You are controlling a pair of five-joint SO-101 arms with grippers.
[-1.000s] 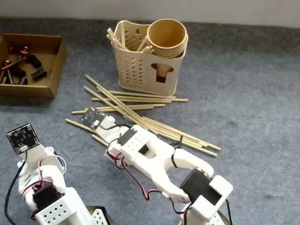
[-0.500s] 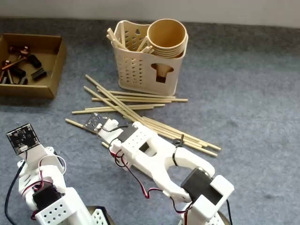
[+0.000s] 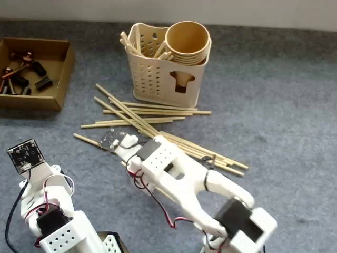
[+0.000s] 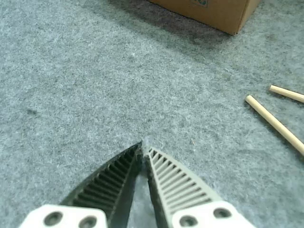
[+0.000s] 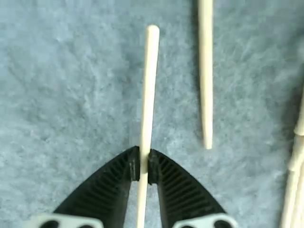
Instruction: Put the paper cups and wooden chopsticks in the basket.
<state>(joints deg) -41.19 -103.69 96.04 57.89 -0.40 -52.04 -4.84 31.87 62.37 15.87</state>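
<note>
One chopstick (image 5: 149,85) was pinched between the tips of my right gripper (image 5: 142,159), and most of the stick poked out in front. I could not tell if it was lying on the carpet (image 3: 284,105) or just off it. My left gripper (image 4: 144,151) was pressed together with nothing in it, low over bare carpet near the front of the table. The paper cups (image 3: 187,38) sat stacked in one side of the basket (image 3: 152,79), and a few sticks stood in the other side. Lots of loose chopsticks (image 3: 158,124) lay in a messy fan between the basket and my right arm. I thought the thin stick could go wrong in a few ways. It was round and smooth and held only at the tips, so it might twist or slip out when I lifted it. It was long, so the far end might swing and bump the next stick (image 5: 205,71) lying just beside it, or hit the basket's rim and not go in. The carpet was grey and fuzzy, so a dropped stick would likely not roll far. A cardboard box (image 3: 31,100) with small parts stood off to one side, well apart from the basket. A pale wall (image 3: 237,9) ran along the back.
</note>
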